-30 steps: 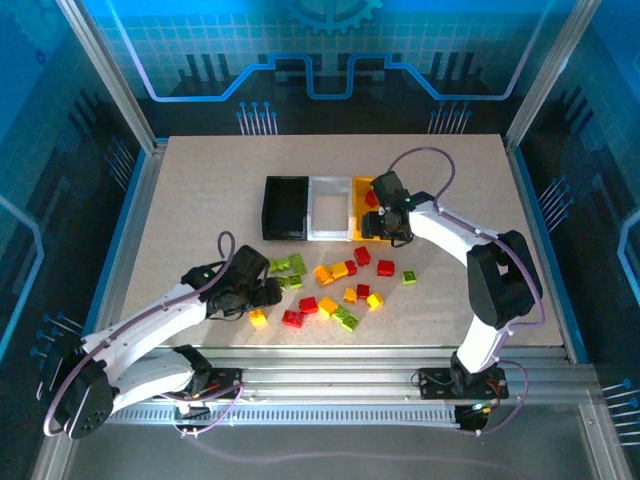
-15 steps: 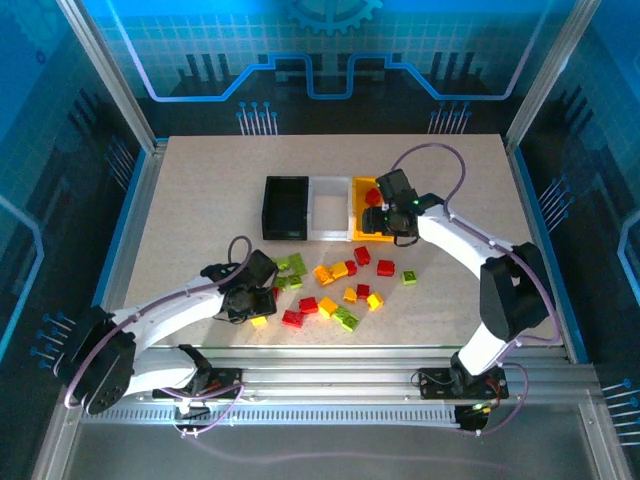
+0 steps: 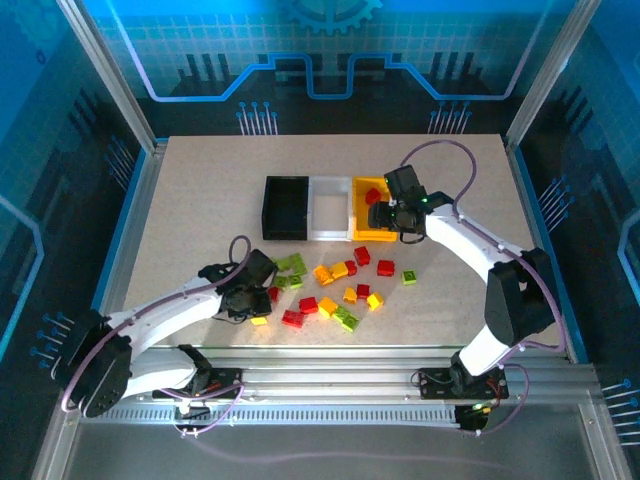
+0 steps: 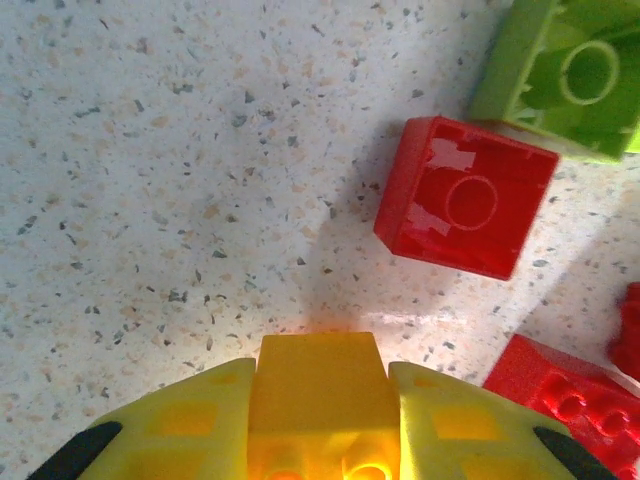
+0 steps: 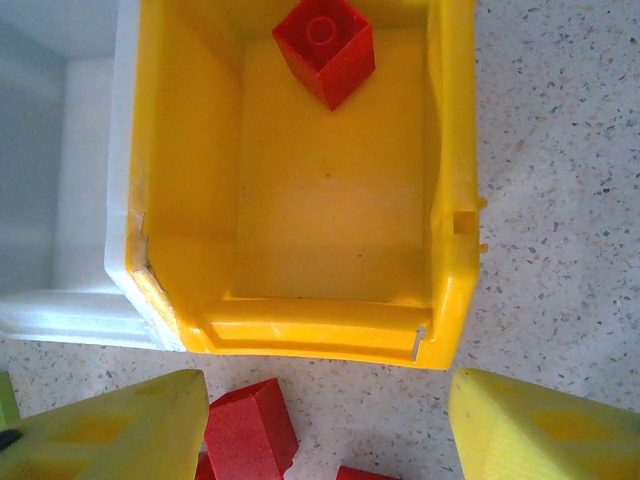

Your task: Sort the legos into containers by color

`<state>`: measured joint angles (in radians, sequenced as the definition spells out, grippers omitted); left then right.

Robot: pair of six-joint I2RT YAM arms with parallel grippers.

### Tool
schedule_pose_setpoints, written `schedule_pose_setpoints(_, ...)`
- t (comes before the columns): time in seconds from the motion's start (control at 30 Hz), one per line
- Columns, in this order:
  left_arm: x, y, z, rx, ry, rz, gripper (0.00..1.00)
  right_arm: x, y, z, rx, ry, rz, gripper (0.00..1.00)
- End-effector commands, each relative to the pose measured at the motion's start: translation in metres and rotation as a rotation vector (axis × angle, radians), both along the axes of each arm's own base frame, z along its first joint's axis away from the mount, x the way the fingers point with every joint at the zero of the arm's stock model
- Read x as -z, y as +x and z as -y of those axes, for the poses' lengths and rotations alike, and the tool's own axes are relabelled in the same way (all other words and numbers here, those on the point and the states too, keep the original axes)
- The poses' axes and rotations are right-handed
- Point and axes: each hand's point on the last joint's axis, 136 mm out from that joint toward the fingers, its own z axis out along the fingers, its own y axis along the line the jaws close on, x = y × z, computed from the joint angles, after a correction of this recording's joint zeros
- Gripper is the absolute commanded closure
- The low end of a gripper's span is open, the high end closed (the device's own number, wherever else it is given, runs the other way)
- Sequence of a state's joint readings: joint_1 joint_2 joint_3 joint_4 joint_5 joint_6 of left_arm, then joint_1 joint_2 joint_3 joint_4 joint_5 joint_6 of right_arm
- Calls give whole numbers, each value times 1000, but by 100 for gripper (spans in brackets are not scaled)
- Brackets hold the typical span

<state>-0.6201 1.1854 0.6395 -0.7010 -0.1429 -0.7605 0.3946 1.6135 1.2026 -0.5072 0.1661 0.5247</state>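
- Since left gripper (image 4: 318, 372) was clamped on a yellow brick (image 4: 318, 405) on the table (image 4: 150, 200), straight lift looked safest; red brick (image 4: 465, 198) lay near.
- Right gripper (image 5: 325, 400) hung, fingers apart, over yellow bin (image 5: 452, 200)'s near wall.

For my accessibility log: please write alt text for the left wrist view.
The left pincer grips a yellow lego over the speckled table. A red lego lies just beyond, with a green lego at the upper right and a second red lego at the lower right.

From high behind we overlook the whole table (image 3: 180, 200); our wrist cameras face down close, the right sharing the yellow bin (image 5: 455, 150).
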Motion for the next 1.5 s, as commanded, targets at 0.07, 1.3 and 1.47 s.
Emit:
schedule_pose_setpoints(0.07,-70,55,13,-19,-51,239,78,-7,-4,8,35,25,10,34)
schedule_pose_setpoints(1.3,-166,279,58,-88,-110,619,1,44,-83,59,179,-27,-179,32)
schedule_pose_setpoints(1.47,-192,232,70,-49,-212,685,1,71,-94,69,206,-88,-261,34)
